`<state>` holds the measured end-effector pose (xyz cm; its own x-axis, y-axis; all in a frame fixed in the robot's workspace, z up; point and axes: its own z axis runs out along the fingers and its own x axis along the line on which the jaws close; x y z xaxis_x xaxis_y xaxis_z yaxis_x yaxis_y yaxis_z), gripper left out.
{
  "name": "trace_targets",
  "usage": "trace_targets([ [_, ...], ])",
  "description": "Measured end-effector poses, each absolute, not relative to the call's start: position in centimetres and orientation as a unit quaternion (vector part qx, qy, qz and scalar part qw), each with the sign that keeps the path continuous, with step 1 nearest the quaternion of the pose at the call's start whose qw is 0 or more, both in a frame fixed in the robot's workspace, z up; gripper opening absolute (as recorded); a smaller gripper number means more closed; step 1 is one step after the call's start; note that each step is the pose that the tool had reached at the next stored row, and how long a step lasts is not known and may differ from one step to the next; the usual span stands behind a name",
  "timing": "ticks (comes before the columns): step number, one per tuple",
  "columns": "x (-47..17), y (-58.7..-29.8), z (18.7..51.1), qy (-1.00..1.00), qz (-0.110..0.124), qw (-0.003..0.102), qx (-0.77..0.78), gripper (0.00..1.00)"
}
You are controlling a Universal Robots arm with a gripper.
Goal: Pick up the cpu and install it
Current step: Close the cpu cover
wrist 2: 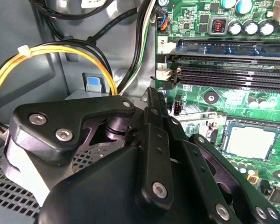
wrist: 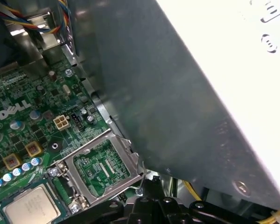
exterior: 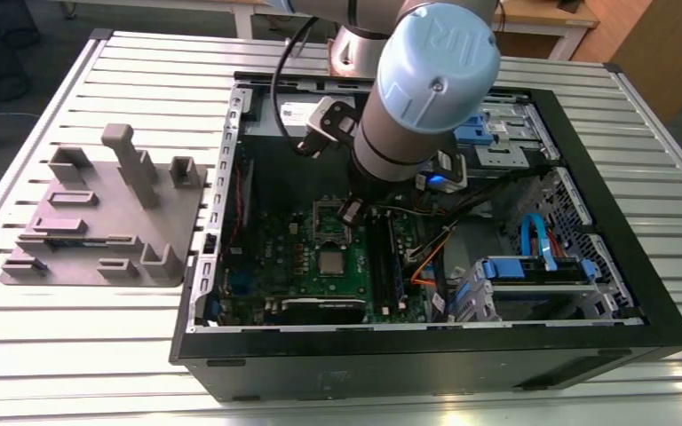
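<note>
Gripper (wrist 2: 151,95) status: my fingers are closed together in the second wrist view, and I see nothing held between them. I hang low inside the computer case (exterior: 625,351), with my tip just above the motherboard (wrist 2: 224,100) near the socket area.

Nearest my tip is the socket's metal load frame (wrist: 102,163). It is swung open, and green board shows through its window. A thin wire lever (wrist: 140,179) lies close to my tip, but I cannot tell whether I touch it.

Just beside the frame is the cpu (wrist: 30,207). It lies flat in its socket with the silver top up, apart from my fingers. I judge the pick-up and placement done — the chip appears level in its seat. The open frame means clamping is not yet done.

Contents, working outward:
- The socket holds the cpu.
- The memory slots (wrist 2: 228,74) run beside the socket. One holds a stick and the others look bare.
- The case holds the motherboard, the grey power supply (wrist: 186,93), yellow and black cables (wrist 2: 51,49), and a blue-tabbed drive cage (exterior: 531,271) on the exterior view's right.
- A grey holder fixture (exterior: 92,222) stands on the slatted table (exterior: 68,355), outside the case on the exterior view's left — I cannot tell what its pockets hold.
</note>
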<state>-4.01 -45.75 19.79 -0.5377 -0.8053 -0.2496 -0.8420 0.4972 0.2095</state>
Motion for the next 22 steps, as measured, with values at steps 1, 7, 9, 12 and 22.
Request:
trace_targets([
  [1, -4.0, -45.7, 19.9, 0.863, 0.154, 0.059, -0.477, 0.10],
  [7, -4.0, -45.7, 20.6, 0.864, 0.148, 0.055, -0.477, 0.10],
  [9, -4.0, -45.7, 20.7, 0.865, 0.144, 0.052, -0.478, 0.10],
  [12, -4.0, -45.7, 21.0, 0.866, 0.136, 0.047, -0.478, 0.10],
  [22, -4.1, -45.7, 22.4, 0.868, 0.123, 0.040, -0.479, 0.10],
])
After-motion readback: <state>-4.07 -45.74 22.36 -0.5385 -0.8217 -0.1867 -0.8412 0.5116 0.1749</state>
